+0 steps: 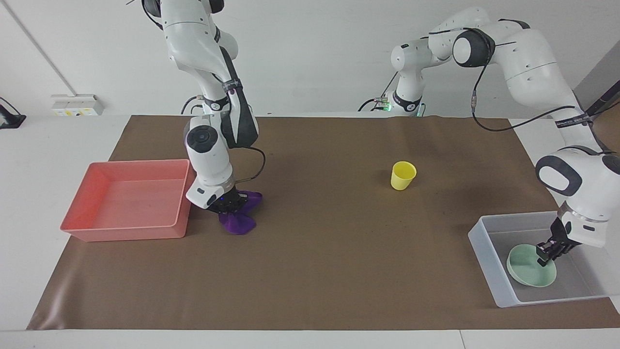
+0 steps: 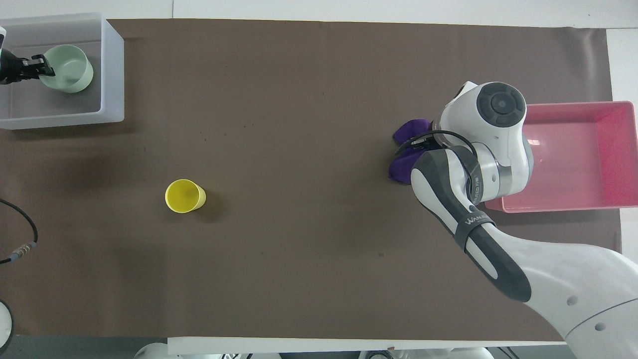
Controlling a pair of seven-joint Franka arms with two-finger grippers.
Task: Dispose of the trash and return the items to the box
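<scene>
The mint-green bowl [image 1: 525, 269] sits tilted inside the translucent box [image 1: 484, 247], low over its floor. My left gripper [image 1: 545, 254] is opening at the bowl's rim; it also shows in the overhead view [image 2: 41, 66] with the bowl [image 2: 70, 77] and box [image 2: 112, 70]. The purple cloth [image 1: 237, 223] lies on the mat beside the pink tray. My right gripper [image 1: 228, 205] is pressed down into the cloth; in the overhead view the arm hides it and only part of the cloth [image 2: 403, 167] shows. The yellow cup [image 1: 403, 175] stands upright on the mat [image 2: 184, 196].
The pink tray [image 1: 126, 232] stands at the right arm's end of the table, right beside the cloth and the right wrist; it also shows in the overhead view [image 2: 588, 104]. A brown mat [image 1: 315, 271] covers the table. The bowl hides the box's label.
</scene>
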